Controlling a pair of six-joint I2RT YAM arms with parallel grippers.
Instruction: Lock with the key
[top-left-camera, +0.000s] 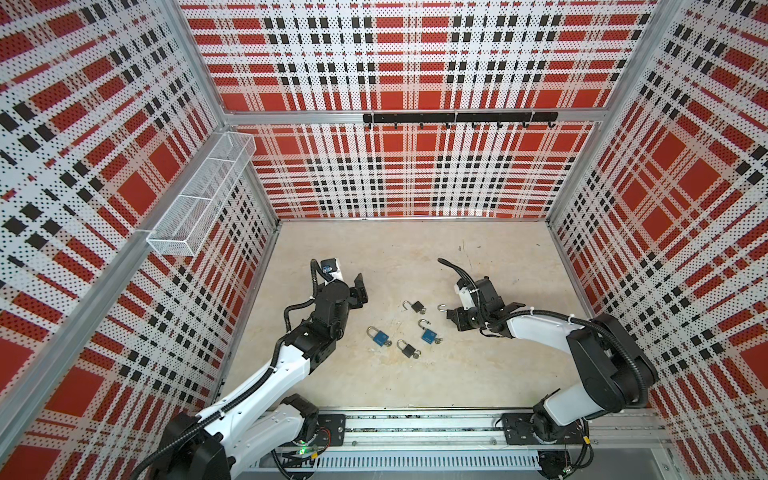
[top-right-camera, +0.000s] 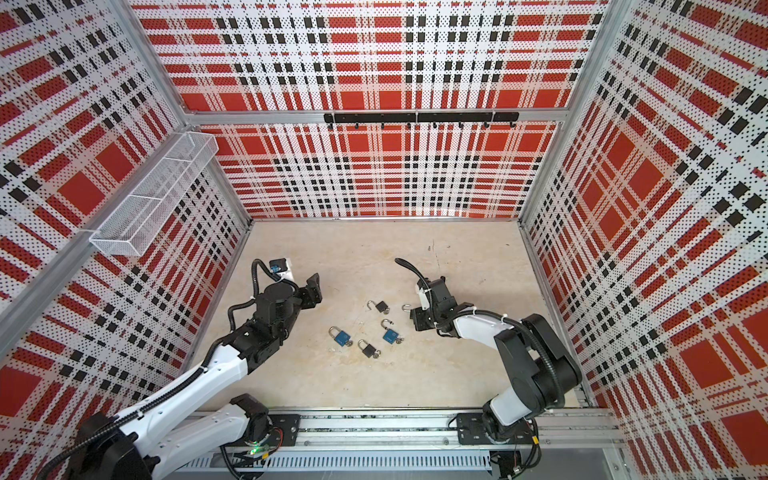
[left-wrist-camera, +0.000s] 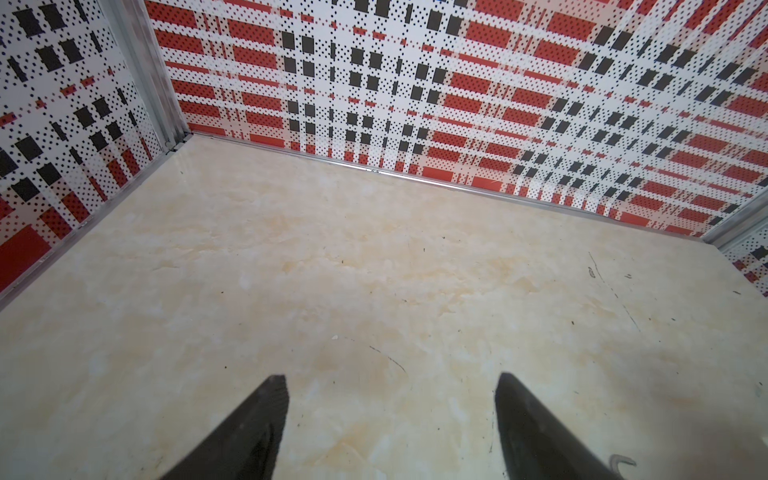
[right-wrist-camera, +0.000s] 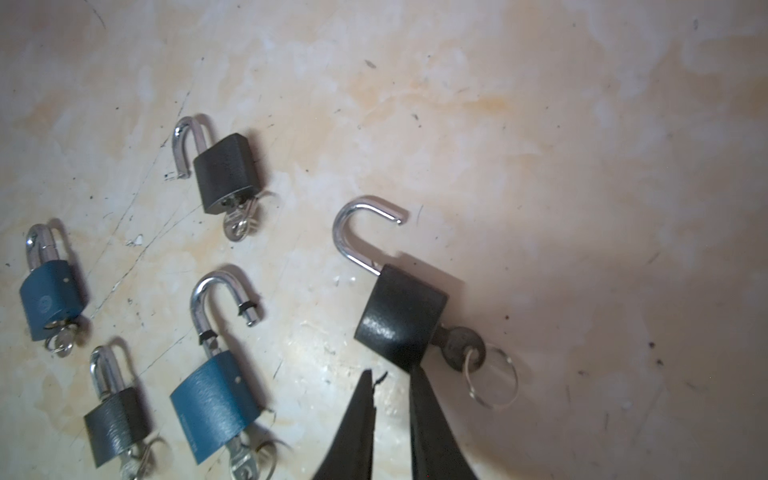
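A black padlock (right-wrist-camera: 401, 318) lies on the beige floor with its shackle (right-wrist-camera: 361, 232) swung open and a key (right-wrist-camera: 459, 347) on a ring in its keyhole. My right gripper (right-wrist-camera: 391, 370) hovers just in front of it. Its jaws stand a narrow gap apart with only floor between them, and one fingertip (right-wrist-camera: 417, 374) touches the lock's lower corner. In both top views only that lock's shackle (top-left-camera: 442, 308) (top-right-camera: 406, 308) shows beside the right wrist. My left gripper (left-wrist-camera: 392, 376) (top-left-camera: 360, 289) is wide open and empty over bare floor, left of the locks.
Several other padlocks with keys lie between the arms: a black one (top-left-camera: 417, 307) and a blue one (top-left-camera: 427, 334) with open shackles, plus a blue one (top-left-camera: 379, 336) and a black one (top-left-camera: 409, 350) with closed shackles. A wire basket (top-left-camera: 199, 195) hangs on the left wall and a hook rail (top-left-camera: 459, 118) on the back wall.
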